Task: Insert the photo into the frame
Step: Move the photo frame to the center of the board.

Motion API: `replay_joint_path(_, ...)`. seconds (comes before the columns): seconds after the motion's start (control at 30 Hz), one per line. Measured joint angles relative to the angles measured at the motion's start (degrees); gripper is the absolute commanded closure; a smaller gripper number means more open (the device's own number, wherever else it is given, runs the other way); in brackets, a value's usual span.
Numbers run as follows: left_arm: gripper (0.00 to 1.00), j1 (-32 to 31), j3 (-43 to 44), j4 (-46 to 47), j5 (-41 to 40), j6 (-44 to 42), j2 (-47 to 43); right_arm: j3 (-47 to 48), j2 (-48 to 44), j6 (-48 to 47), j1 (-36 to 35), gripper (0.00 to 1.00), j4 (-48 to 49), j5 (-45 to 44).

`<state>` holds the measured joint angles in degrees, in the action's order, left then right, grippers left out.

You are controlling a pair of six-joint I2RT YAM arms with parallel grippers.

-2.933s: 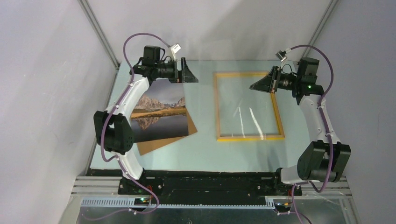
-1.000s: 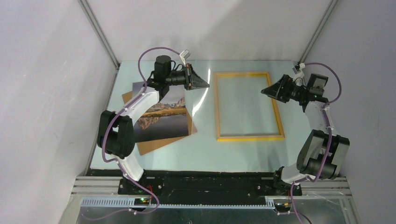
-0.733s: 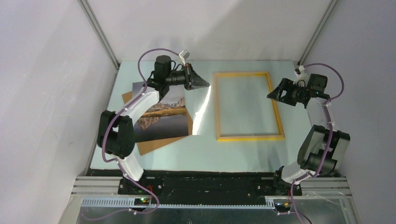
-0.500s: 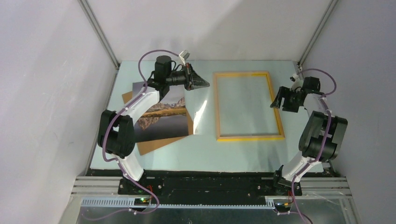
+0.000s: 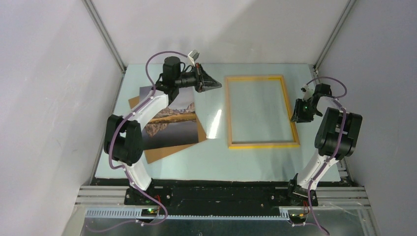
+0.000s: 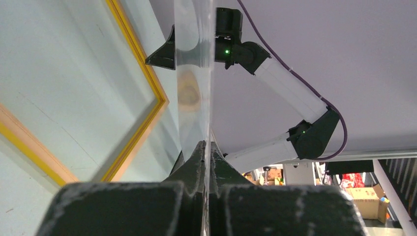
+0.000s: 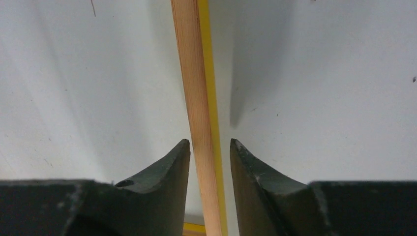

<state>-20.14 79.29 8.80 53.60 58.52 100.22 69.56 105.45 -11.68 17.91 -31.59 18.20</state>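
Since the glazing probably has to be out first, a clear pane (image 6: 194, 73) is being pinched upright in the tightly closed left gripper (image 6: 206, 147), while the frame (image 7: 196, 73) rail is being straddled, not clamped yet, by the right gripper (image 7: 209, 147), jaws half apart. The photo (image 5: 169, 125) is lying flat behind the left gripper.

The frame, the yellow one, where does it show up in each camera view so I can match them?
Top view: the frame lies flat, right of centre.
Left wrist: its rails cross the left side, beside the clear sheet pinched in the left gripper.
Right wrist: one rail runs up the middle.
Shared landmark: the right gripper, at the frame's right rail in every view.
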Motion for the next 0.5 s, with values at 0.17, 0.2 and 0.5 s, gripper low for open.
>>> replay_joint_path(0.17, 1.00, 0.0, 0.1, 1.5, -1.0, 1.7, 0.4, 0.1, 0.1, -0.4, -0.7, 0.83, -0.4, 0.1)
replay_joint_path(0.2, 1.00, 0.0, 0.2, 1.8, -1.0, 2.0, 0.7, 0.2, 0.1, -0.4, -1.0, 0.85, -0.5, 0.0)
replay_joint_path(0.5, 1.00, 0.0, 0.7, 6.4, -2.5, 6.1, 4.0, 0.4, 0.2, -0.2, -3.3, 1.00, -2.0, 0.9)
